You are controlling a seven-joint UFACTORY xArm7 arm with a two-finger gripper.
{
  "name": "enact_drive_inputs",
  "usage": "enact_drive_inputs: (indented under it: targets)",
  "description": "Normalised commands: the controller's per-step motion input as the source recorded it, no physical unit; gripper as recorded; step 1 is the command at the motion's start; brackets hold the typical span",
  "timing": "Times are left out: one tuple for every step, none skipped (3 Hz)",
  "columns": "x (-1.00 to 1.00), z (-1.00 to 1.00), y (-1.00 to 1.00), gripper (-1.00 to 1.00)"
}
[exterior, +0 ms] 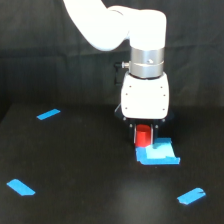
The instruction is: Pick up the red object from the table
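The red object (pixel 143 135) is a small red-orange cylinder standing between the fingers of my gripper (pixel 144 137), just under the white gripper body. The black fingers (pixel 134 134) stand close on either side of it, and the jaws look closed on it. Its lower end sits at the far-left edge of the blue square patch (pixel 157 154) on the black table (pixel 90 170). I cannot tell whether the cylinder rests on the table or hangs just above it.
Blue tape strips lie on the table at the far left (pixel 48 114), the near left (pixel 20 187) and the near right (pixel 191 195). A black curtain (pixel 35 60) hangs behind the table. The white arm (pixel 100 25) comes in from the upper left.
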Motion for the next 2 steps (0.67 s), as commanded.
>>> enact_drive_inputs:
  targets:
    - [-0.28, 0.99, -0.17, -1.0]
    - [-0.26, 0.95, -0.14, -0.96]
